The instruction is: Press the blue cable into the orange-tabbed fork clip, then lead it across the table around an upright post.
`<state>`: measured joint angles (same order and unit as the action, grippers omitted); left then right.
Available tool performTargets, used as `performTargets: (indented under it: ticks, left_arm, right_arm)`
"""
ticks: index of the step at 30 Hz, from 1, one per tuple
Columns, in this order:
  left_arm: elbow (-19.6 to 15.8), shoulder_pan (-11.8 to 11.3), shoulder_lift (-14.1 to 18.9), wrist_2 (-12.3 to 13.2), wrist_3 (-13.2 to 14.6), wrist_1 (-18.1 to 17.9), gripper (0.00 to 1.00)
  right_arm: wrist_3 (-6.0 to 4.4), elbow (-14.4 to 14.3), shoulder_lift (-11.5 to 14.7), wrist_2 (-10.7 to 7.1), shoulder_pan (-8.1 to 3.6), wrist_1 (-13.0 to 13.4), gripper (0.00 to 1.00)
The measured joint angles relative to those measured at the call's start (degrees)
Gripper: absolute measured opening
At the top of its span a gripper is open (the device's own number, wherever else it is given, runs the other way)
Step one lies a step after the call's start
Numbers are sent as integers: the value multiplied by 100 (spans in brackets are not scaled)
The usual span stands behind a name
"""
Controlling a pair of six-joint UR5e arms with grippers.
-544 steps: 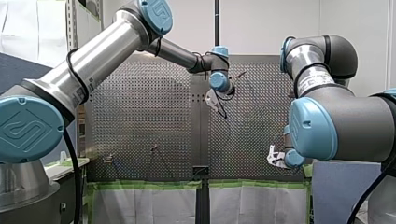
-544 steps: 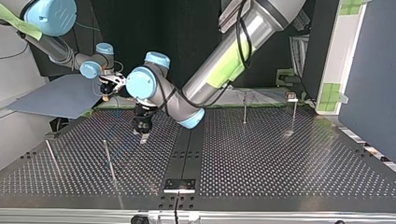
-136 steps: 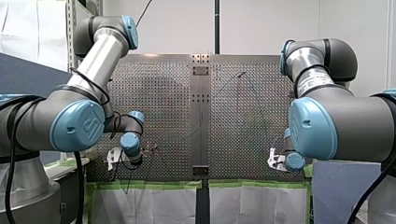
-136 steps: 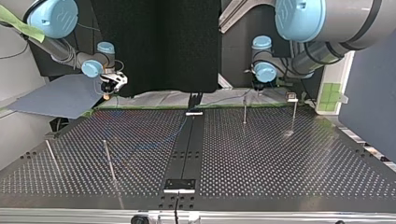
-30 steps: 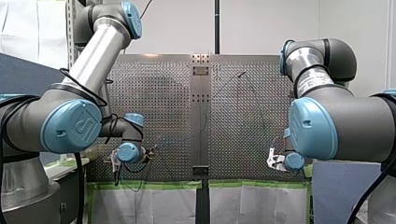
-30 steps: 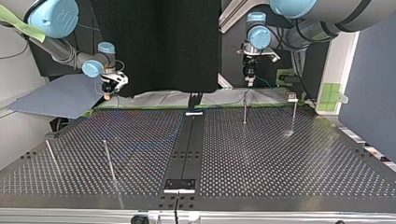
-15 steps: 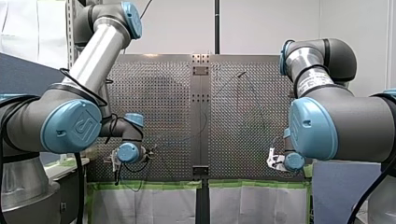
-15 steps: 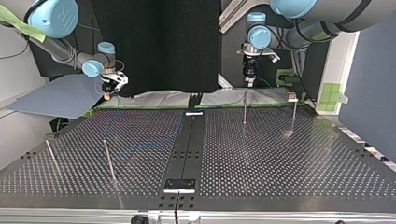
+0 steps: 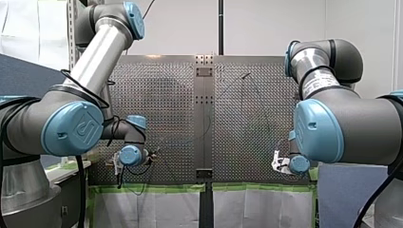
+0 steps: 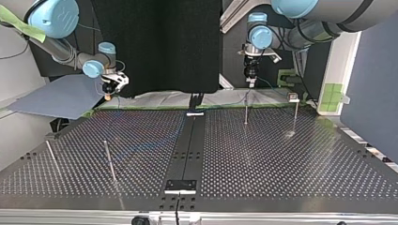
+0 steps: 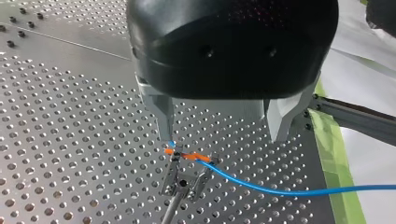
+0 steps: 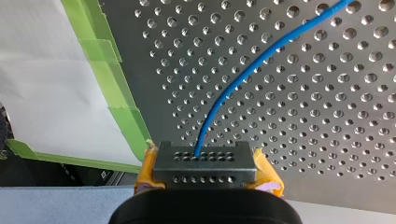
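Blue cable [image 12: 261, 59] appears seated in orange-tabbed fork clip [image 11: 184, 177]. Left claw [image 11: 223, 135] released just above clip; right claw [image 12: 205, 162] clenched on cable. Upright post [image 10: 109, 161] routing is done.

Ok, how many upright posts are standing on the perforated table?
4, all in the top view: left-edge post; second post right of it; far post below my left gripper; capped post right of that. The arms may hide more.

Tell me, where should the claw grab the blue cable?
Probably on the bare stretch just past the fork clip, coming down from above with the left claw open across it. There the blue cable runs nearly straight, clear of the clip's prongs.
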<state>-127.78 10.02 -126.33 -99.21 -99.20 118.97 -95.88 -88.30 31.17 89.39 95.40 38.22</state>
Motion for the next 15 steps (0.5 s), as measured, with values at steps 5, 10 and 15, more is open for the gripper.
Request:
performTargets:
  ticks: [5,10,15]
  left_arm:
    - [0,-3,0,-11,-48,-17,100]
    - [0,-13,0,-8,-55,-21,100]
    - [0,-17,0,6,-57,-43,100]
  right_arm:
    - [-5,0,0,-5,0,1,0]
    - [-3,-1,0,-8,0,-4,0]
    - [-2,-1,0,-12,0,-7,0]
